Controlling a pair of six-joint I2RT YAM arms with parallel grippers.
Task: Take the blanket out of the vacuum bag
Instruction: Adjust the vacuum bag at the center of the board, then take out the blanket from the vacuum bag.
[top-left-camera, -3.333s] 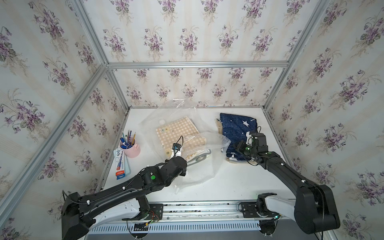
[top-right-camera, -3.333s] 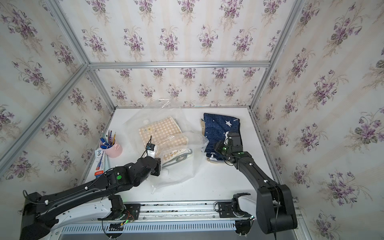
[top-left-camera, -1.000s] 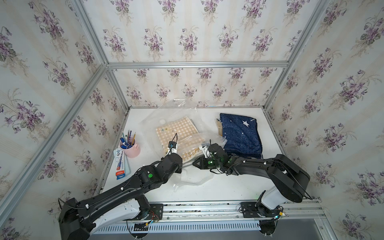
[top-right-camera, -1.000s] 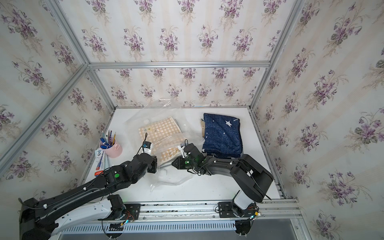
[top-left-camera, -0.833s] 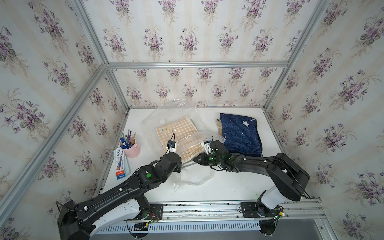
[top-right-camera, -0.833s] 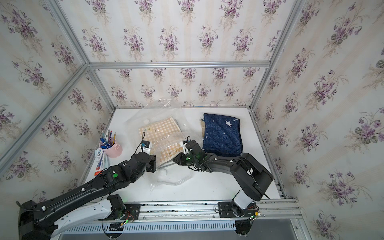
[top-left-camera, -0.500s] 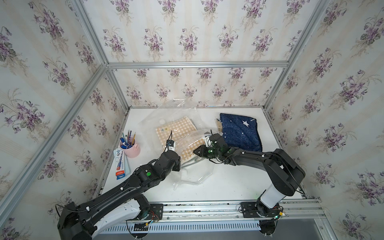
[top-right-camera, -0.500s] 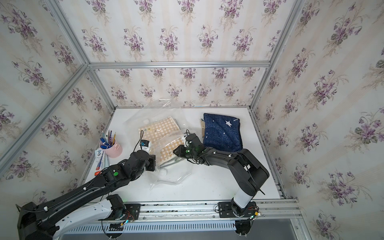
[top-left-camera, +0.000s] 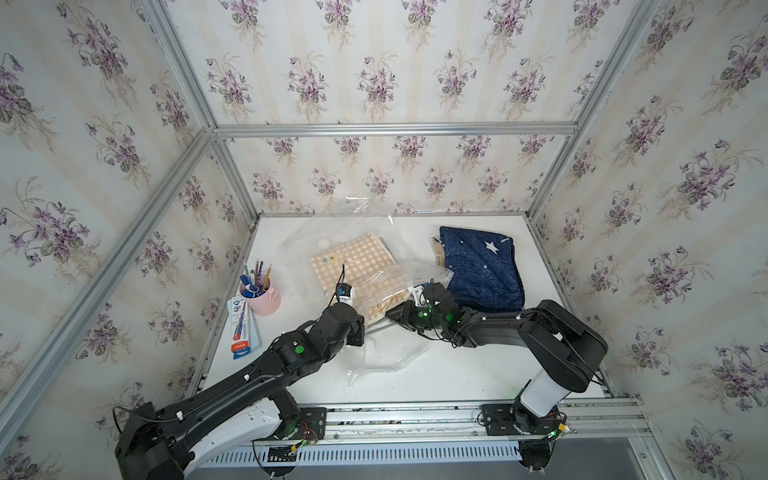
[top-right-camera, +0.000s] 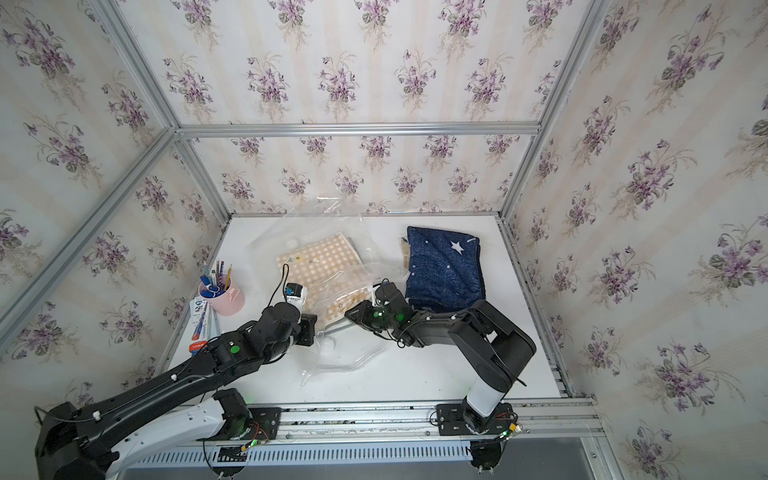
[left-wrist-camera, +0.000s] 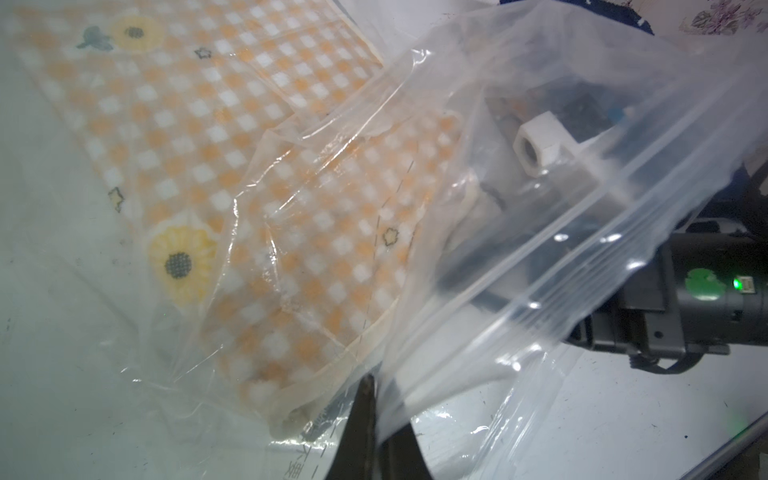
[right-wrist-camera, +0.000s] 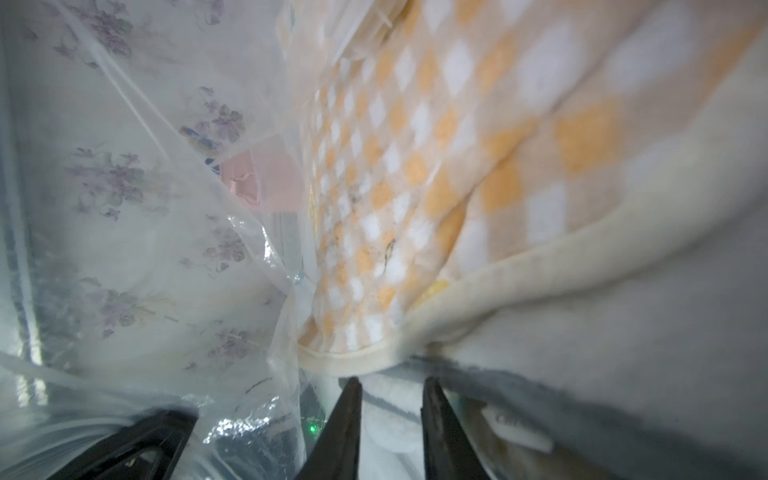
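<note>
1. The vacuum bag (top-left-camera: 353, 226) lies crumpled on the left half of the counter (top-left-camera: 457, 374), with its mouth toward the arms.
2. The orange-checked blanket (top-left-camera: 353, 259) sits inside the bag, and its near corner is at the mouth.
3. The left claw (left-wrist-camera: 374, 399) is clamped on a fold of bag film at the mouth.
4. The right claw (right-wrist-camera: 390, 386) is inside the mouth. Its jaws stand narrowly apart, with the tips at the blanket's cream hem.
5. A navy star-print blanket (top-left-camera: 482, 266) lies outside the bag, on the right half of the counter.
</note>
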